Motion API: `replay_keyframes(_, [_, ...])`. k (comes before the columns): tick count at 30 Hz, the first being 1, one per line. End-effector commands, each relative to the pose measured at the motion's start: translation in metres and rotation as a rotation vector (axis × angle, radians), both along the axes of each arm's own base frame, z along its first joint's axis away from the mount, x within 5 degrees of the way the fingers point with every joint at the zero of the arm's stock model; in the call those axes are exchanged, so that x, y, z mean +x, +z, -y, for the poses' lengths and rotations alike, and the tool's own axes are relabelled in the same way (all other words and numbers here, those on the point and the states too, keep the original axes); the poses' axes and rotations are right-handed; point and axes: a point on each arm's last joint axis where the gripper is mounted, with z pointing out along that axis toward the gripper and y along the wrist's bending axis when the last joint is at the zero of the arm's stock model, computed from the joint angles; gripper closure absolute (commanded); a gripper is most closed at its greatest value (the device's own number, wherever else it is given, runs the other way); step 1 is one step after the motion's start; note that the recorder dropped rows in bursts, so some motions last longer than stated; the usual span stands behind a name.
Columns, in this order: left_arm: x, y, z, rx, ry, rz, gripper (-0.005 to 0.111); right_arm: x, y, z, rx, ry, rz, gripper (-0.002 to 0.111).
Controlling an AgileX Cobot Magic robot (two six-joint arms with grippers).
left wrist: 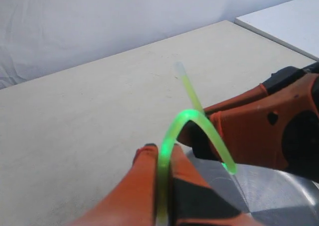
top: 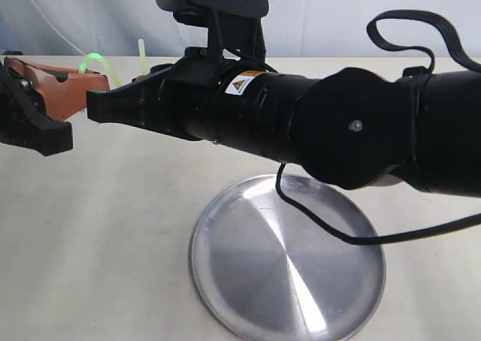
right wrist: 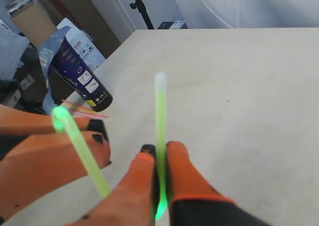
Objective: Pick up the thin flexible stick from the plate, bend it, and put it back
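The thin light-green stick (top: 93, 58) is held in the air above the table's left side, bent into a tight arch, with one free end (top: 140, 48) pointing up. My left gripper (left wrist: 160, 149) is shut on one part of the stick (left wrist: 187, 115). My right gripper (right wrist: 159, 149) is shut on another part of the stick (right wrist: 160, 111), close beside the left one. The right arm (top: 301, 116) reaches across from the right. Below it lies the round steel plate (top: 263, 281), with nothing on it; it also shows in the left wrist view as the plate (left wrist: 284, 198).
A black cable (top: 316, 221) from the right arm hangs low over the plate. At the table's left edge stand a dark blue canister (right wrist: 82, 81), thin pink and yellow sticks (right wrist: 84, 109) and a cardboard box (right wrist: 30, 17). A white surface (left wrist: 289, 22) adjoins the table.
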Motion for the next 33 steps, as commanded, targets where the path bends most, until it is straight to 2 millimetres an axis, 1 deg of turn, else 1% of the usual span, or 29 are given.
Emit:
replay_keyframes(1, [0.004,0.004,-0.003,-0.041,0.045,0.0,0.107,-0.01,-0.003,-0.003,-0.052,0.078,-0.011,0.109])
replay_keyframes(16, [0.004,0.005,-0.002,-0.064,0.046,-0.003,0.107,-0.018,-0.01,-0.004,-0.135,0.172,-0.038,0.109])
replay_keyframes(33, [0.004,0.005,-0.002,-0.074,0.044,-0.005,0.107,-0.022,-0.015,-0.004,-0.223,0.251,-0.002,0.109])
